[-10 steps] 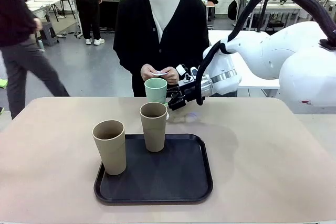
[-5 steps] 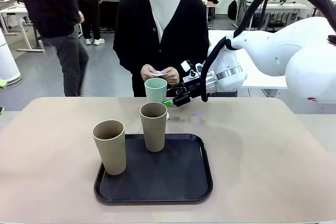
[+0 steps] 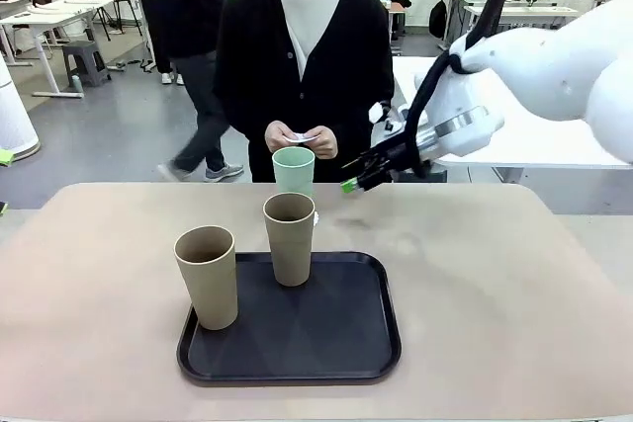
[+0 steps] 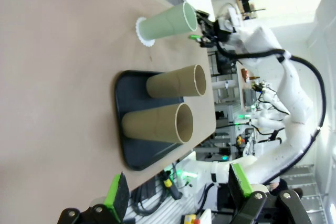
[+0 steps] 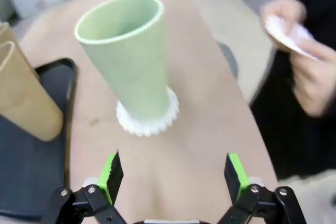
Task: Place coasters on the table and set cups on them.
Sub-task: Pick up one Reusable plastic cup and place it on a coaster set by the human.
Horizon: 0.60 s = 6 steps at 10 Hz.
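Note:
The mint green cup (image 3: 294,169) stands upright on a white scalloped coaster (image 5: 148,118) on the table (image 3: 495,274), beyond the tray. My right gripper (image 3: 352,183) hangs open to its right, clear of it and holding nothing; the right wrist view shows the cup (image 5: 131,56) ahead of the gripper (image 5: 172,174). Two tan cups (image 3: 290,237) (image 3: 208,276) stand on the black tray (image 3: 297,338). The person's hands (image 3: 302,138) hold white coasters (image 5: 286,30). My left gripper (image 4: 178,190) is open and empty, far from the cups (image 4: 167,22).
The person stands at the table's far edge, just behind the green cup. Another person walks past behind, at the left. Bare tabletop lies left and right of the tray. Other tables and people fill the background.
My right gripper has drawn back from the green cup, moving up and to the right. The cups and tray have not moved. A passer-by has crossed the background.

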### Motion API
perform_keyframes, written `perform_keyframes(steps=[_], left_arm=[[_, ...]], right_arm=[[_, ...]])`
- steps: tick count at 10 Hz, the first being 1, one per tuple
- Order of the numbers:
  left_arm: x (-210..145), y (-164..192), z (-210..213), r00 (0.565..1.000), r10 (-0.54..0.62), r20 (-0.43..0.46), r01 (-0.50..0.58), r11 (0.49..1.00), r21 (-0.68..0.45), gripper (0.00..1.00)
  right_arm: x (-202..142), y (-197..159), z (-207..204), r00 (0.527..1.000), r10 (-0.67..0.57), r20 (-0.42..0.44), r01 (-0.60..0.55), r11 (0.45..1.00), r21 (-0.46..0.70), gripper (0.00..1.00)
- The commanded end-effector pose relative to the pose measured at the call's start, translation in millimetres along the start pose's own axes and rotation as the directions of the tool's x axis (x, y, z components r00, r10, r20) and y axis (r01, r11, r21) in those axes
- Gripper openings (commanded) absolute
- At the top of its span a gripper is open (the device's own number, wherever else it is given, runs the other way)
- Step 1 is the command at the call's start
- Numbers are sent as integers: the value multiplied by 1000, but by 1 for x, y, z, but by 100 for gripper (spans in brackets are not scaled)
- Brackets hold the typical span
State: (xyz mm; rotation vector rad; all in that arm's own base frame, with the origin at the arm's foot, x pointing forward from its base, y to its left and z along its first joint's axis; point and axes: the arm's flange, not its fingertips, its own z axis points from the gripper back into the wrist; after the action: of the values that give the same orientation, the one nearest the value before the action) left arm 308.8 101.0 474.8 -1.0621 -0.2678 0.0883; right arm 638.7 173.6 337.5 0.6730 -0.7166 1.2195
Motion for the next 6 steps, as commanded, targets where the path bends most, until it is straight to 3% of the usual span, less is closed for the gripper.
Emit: perform_keyframes(steps=[1, 2, 4, 6], left_arm=[[-1, 0, 1, 1000, -3, 1, 3, 1000, -8, 100], [-1, 0, 1, 1000, -3, 1, 3, 1000, -8, 100], [-1, 0, 1, 1000, -3, 1, 3, 1000, -8, 100], [-1, 0, 1, 1000, -3, 1, 3, 1000, -8, 100]], right_arm=[[45, 80, 67, 913, -251, -323, 195, 961, -196, 100], [61, 105, 91, 856, -374, -357, 254, 906, -340, 100], [82, 154, 138, 723, -577, -380, 367, 786, -496, 100], [110, 196, 153, 638, -649, -415, 410, 742, -530, 100]])
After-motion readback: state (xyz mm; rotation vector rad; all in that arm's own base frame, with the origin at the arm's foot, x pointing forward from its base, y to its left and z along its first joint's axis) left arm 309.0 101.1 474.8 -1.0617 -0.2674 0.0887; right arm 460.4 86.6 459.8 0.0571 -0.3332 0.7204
